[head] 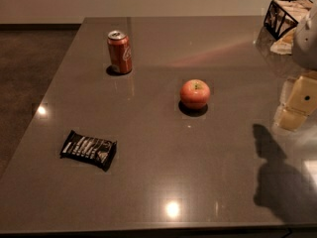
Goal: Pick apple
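The apple (194,93) is round and red-orange with a yellowish dimple and a short stem. It sits upright near the middle of the dark grey table (158,182). My gripper (296,105), pale yellow, hangs at the right edge of the view, to the right of the apple and slightly nearer the camera. It is well apart from the apple and holds nothing that I can see. Its shadow falls on the table at the front right.
A red-orange soda can (119,52) stands at the back left of the table. A black snack bar packet (88,149) lies at the front left. A black wire holder (287,14) with papers stands at the back right corner. Dark floor lies left of the table.
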You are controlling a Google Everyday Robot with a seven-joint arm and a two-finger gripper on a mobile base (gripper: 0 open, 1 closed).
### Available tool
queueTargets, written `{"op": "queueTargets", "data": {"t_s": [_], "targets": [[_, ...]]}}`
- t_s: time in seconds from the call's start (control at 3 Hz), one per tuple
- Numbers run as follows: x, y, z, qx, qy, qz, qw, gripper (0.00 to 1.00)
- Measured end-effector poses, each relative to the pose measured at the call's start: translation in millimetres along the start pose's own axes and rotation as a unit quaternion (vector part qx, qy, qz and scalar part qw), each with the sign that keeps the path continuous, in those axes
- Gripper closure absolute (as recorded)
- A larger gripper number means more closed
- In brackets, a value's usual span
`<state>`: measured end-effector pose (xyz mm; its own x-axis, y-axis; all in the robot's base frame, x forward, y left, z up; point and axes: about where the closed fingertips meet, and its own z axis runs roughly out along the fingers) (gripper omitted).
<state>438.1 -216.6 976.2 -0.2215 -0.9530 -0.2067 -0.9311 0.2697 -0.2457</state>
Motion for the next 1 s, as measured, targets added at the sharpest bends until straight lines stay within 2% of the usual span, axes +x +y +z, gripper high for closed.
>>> {"op": "queueTargets", "data": {"t_s": [0.33, 0.67, 1.0], "targets": [[0, 0, 0, 0.0, 0.0, 0.0, 1.0, 0.0], [-15, 0, 8, -0.021, -0.019, -0.001, 0.9996, 0.0], [-46, -4, 31, -0.045, -0.044, 0.0, 0.998, 0.0]]}}
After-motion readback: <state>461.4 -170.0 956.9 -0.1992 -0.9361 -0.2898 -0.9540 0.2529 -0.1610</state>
